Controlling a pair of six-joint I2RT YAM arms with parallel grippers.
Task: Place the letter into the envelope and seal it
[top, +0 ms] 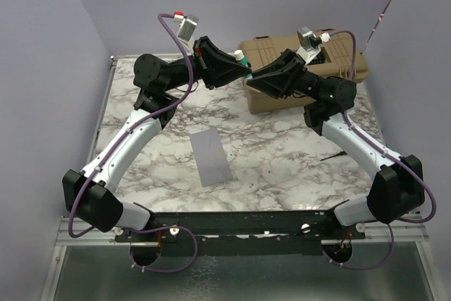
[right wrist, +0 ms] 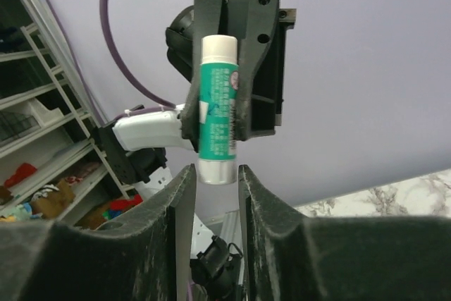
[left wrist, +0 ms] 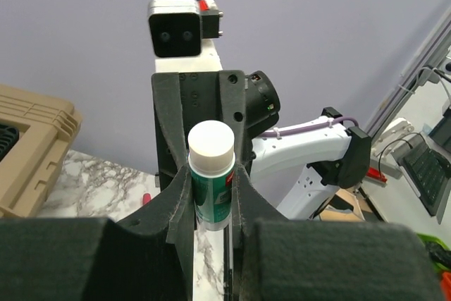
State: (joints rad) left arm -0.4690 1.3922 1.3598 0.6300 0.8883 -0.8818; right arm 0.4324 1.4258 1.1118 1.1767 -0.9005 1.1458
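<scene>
The blue-grey envelope (top: pixel 211 158) lies flat on the marble table (top: pixel 282 167), in front of both arms. The tan letter does not show in any view. My left gripper (top: pixel 242 67) is raised above the back of the table and shut on a green glue stick with a white cap (left wrist: pixel 211 181), which it holds upright. My right gripper (right wrist: pixel 216 170) faces it and is open, its fingertips on either side of the stick's silver bottom end (right wrist: pixel 215 170) without closing on it. The stick also shows in the top view (top: pixel 240 56).
A tan toolbox (top: pixel 352 65) stands at the back right, just behind the right gripper. A small dark object (top: pixel 331 155) lies on the table near the right arm. Purple walls close in the back and the left side.
</scene>
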